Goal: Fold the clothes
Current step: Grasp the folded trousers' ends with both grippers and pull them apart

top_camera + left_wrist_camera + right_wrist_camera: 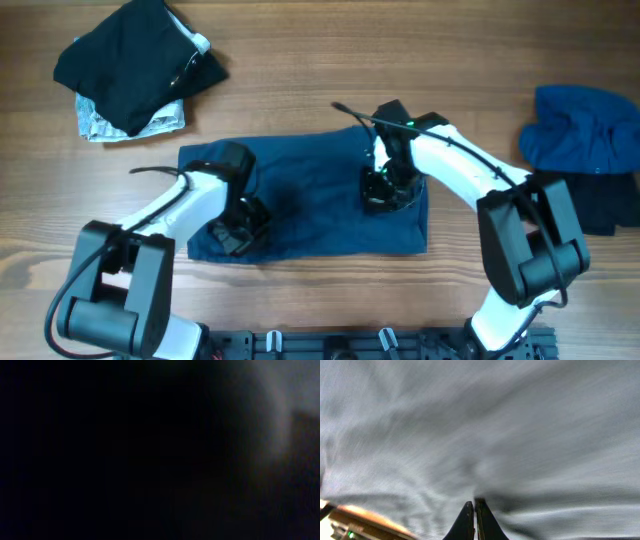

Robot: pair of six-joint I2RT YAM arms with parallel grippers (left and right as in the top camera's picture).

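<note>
A dark blue garment (310,190) lies flat as a rectangle on the wooden table (400,60). My left gripper (238,232) is pressed down on its left front part. The left wrist view is almost wholly dark, so its jaws are hidden. My right gripper (385,192) rests on the garment's right part. In the right wrist view its fingers (474,502) are shut, tips together against the cloth (495,435), which fills the view and looks blurred.
A black garment (135,60) lies folded on a light blue one (100,122) at the back left. A crumpled blue garment (585,125) and a darker one (612,205) lie at the right edge.
</note>
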